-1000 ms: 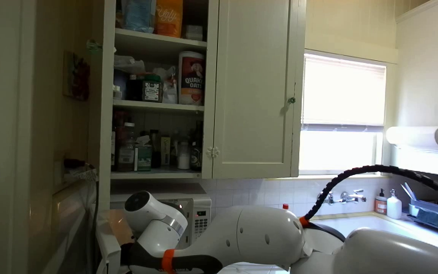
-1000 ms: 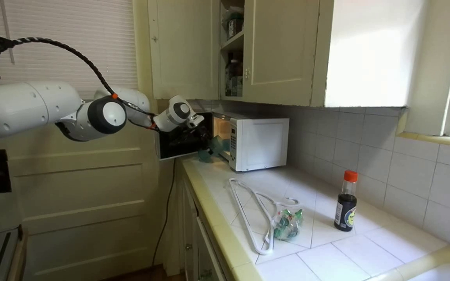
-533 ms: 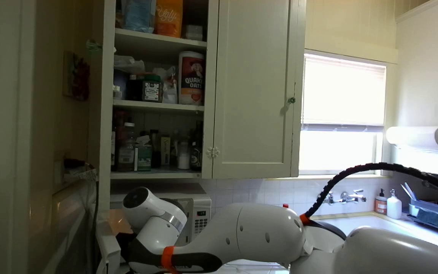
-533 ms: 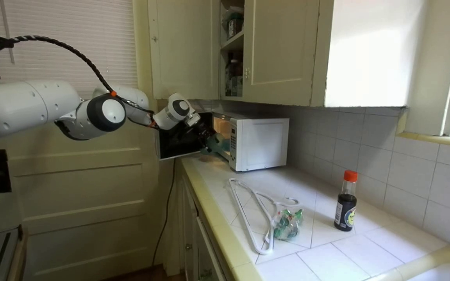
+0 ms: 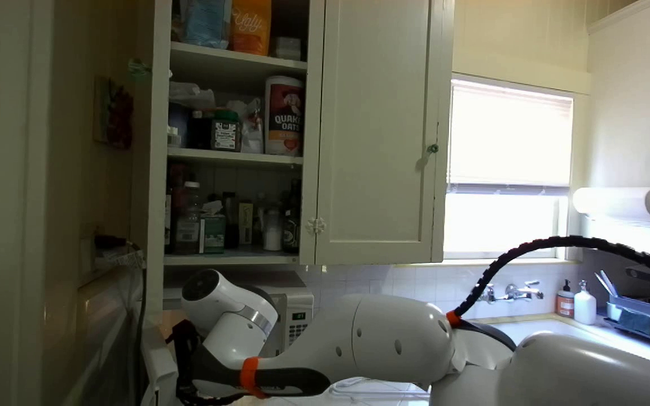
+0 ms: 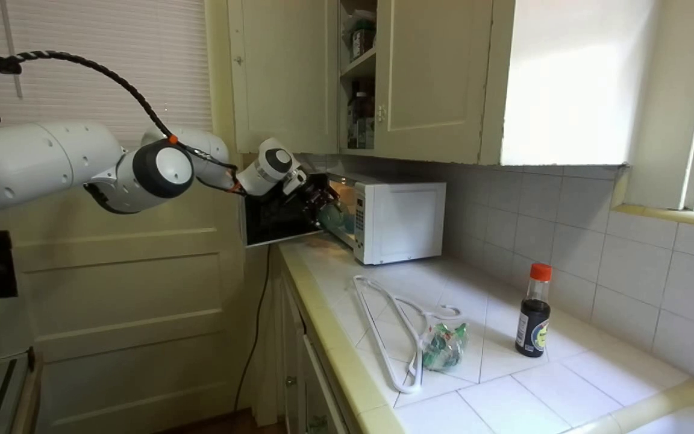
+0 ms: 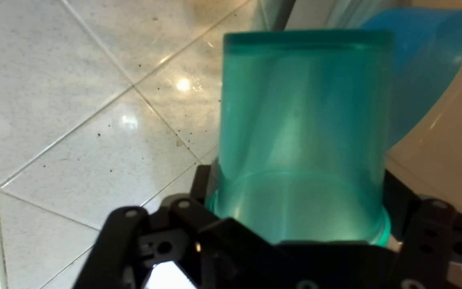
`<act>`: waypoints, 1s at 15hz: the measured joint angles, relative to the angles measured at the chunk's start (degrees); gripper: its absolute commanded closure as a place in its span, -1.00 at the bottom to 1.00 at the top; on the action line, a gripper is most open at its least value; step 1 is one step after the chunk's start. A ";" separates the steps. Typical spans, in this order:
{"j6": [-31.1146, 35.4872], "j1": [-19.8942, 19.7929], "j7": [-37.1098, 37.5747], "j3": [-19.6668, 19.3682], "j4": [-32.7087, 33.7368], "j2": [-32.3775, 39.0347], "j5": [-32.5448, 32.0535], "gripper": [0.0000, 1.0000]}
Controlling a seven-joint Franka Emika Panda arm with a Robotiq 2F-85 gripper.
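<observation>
Green cup (image 7: 305, 108), risen since a second ago toward open microwave (image 6: 401, 223), held in gripper (image 7: 296, 176); carry apparently under way.

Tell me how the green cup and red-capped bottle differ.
The green cup is held in the gripper; the bottle stands on the counter. The cup is all green; the bottle is mostly dark with a red cap. The bottle has a label; the cup shows none. Both are see-through in places.
</observation>
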 measured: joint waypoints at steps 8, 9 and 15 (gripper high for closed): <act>-3.15 0.45 21.31 -2.37 0.08 -1.89 -2.13 -0.41; -3.24 0.51 24.05 -2.82 0.10 -2.11 -2.58 -0.41; -4.82 2.07 24.71 -17.49 -0.07 -3.27 12.57 -0.41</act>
